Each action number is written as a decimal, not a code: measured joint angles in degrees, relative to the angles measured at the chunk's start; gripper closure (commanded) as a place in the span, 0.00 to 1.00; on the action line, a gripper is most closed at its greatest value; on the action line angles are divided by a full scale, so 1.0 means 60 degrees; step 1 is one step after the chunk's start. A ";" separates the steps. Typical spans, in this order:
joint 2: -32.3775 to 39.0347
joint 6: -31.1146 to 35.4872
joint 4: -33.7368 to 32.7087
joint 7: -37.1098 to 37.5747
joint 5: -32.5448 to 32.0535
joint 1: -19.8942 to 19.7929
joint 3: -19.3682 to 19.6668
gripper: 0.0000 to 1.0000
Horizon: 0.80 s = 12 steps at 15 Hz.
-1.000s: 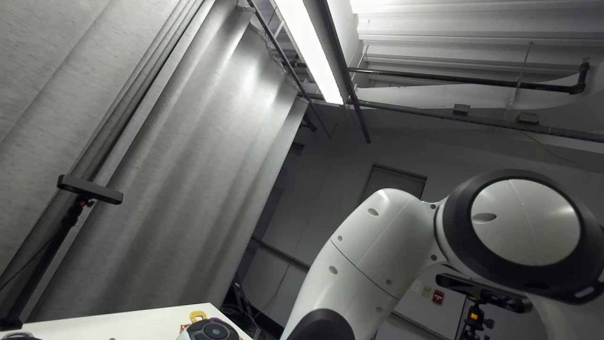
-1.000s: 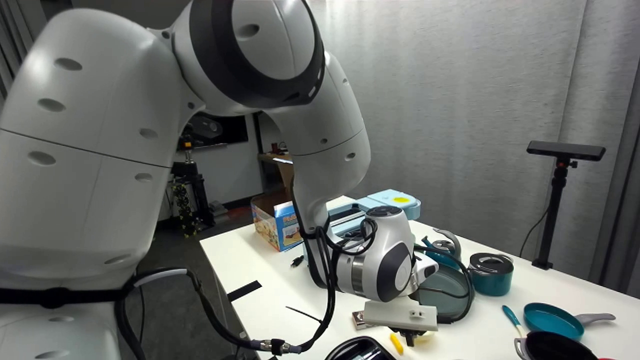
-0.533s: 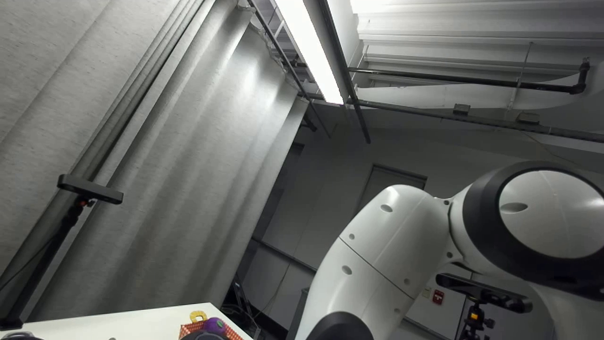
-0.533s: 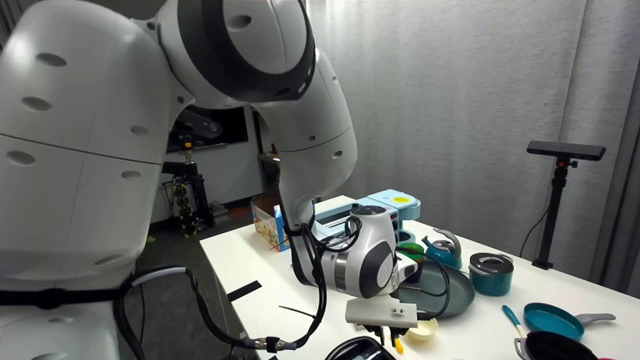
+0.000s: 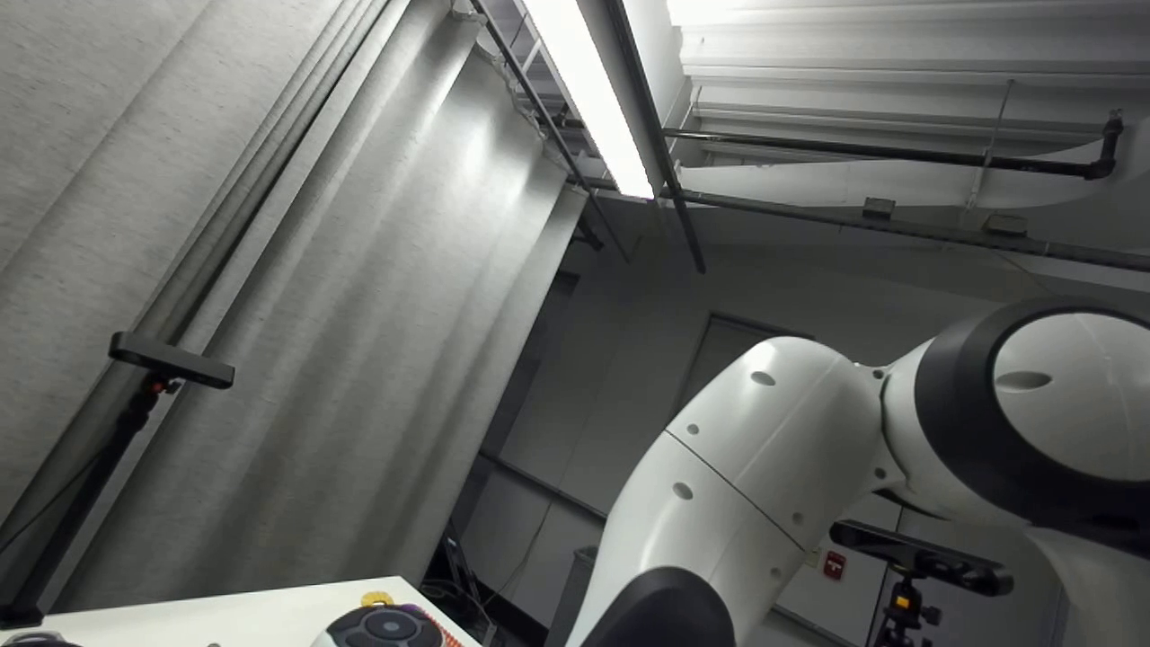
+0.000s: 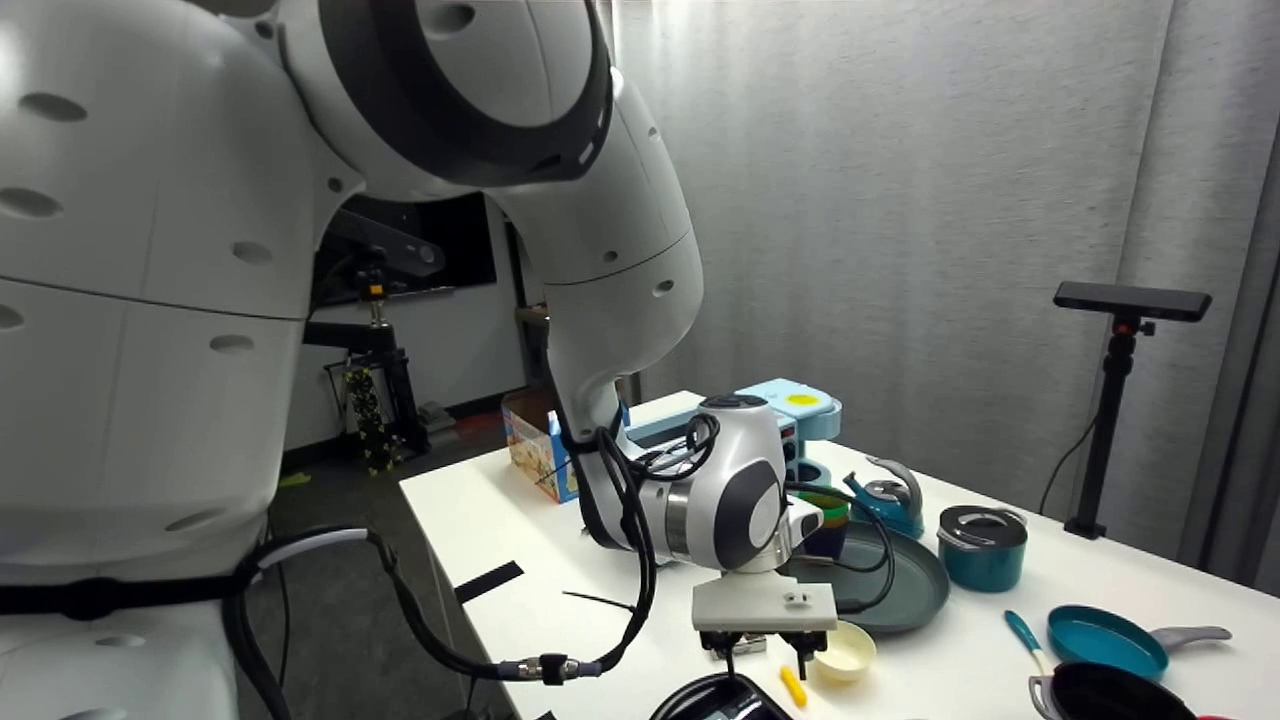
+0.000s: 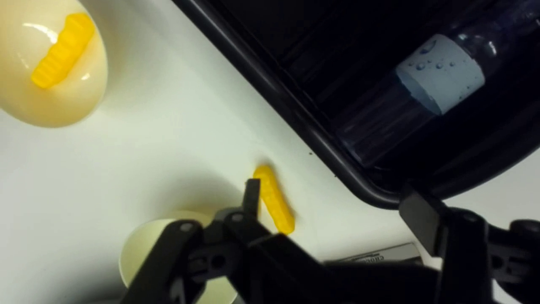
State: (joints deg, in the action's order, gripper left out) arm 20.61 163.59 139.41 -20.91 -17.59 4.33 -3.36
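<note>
Jaws gape wide and empty near the yellow stick [image 7: 278, 207] below the wrist view's centre, likely light, stiff, best pinched mid-length.

in an exterior view, the glossy white arm [image 6: 625, 270] has oval recesses [image 6: 232, 343], a black band [image 6: 430, 115] at eleven o'clock, a black strap [image 6: 90, 598] at eight and black cables [image 6: 635, 520] near six; in the wrist view, the black gripper [image 7: 333, 202] shows screw heads [image 7: 237, 217].

In the wrist view, a flat white table [image 7: 139, 164] carries a yellow ridged stick [image 7: 278, 207], a round cream bowl [image 7: 63, 103] at 10 o'clock from it, another cream bowl [image 7: 141, 247] at 8 and a round-cornered black tub [image 7: 303, 124] at 1:30.
</note>
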 measured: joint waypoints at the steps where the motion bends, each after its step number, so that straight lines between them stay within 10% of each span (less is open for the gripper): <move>1: -0.0048 -0.0047 -0.0043 -0.0067 0.0000 -0.0006 0.0000 0.00; 12: 0.0053 -0.0055 -0.0438 -0.0389 0.0265 -0.0709 -0.0149 0.00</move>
State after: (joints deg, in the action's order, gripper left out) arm 20.93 163.26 136.78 -23.25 -16.00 0.07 -4.25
